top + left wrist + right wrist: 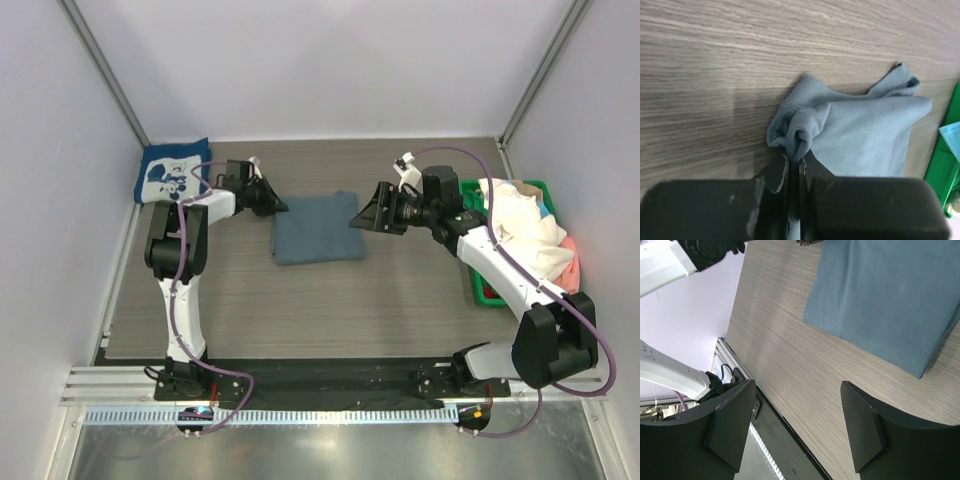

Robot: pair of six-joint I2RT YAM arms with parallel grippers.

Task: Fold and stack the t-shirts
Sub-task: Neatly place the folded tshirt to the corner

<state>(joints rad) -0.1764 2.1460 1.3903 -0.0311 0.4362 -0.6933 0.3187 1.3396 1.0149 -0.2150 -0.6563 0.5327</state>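
Left gripper (795, 159) pinches slate-blue t-shirt (318, 228) edge — right gripper (797, 390) hovers, jaws apart.

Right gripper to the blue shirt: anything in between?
Nothing: the right wrist view shows only bare table between the open right gripper and the blue shirt.

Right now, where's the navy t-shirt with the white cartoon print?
Top view: navy cloth t-shirt with white cartoon print lies in the far left corner of the wood-grain table, just left of the left claw pinching the slate-blue t-shirt.
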